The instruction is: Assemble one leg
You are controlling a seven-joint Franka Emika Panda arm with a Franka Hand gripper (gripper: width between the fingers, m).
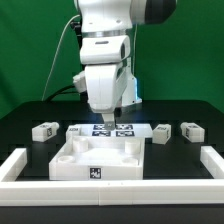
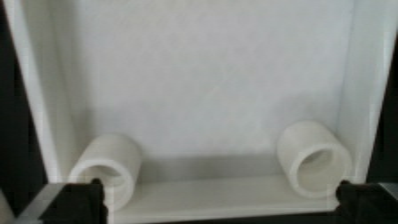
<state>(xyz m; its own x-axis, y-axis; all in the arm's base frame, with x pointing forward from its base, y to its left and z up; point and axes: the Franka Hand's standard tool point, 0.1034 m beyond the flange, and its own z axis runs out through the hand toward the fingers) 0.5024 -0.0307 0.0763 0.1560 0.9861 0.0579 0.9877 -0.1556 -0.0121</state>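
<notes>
Four legs show in the exterior view, each a small white block with a tag: two at the left (image 1: 45, 130) and two at the right (image 1: 163, 133) (image 1: 190, 131). The large flat white piece with recesses (image 1: 95, 158) lies at front centre. My gripper (image 1: 110, 115) hangs low behind it, over the marker board (image 1: 112, 130). In the wrist view the gripper (image 2: 217, 205) is open. Its dark fingertips (image 2: 71, 200) stand wide apart at either side of the white piece (image 2: 205, 90), which fills the view and shows two round sockets (image 2: 111, 160). No leg is held.
A raised white border runs along the table's left (image 1: 12, 168), front and right (image 1: 212, 165) edges. The tabletop is black. A green backdrop stands behind the arm.
</notes>
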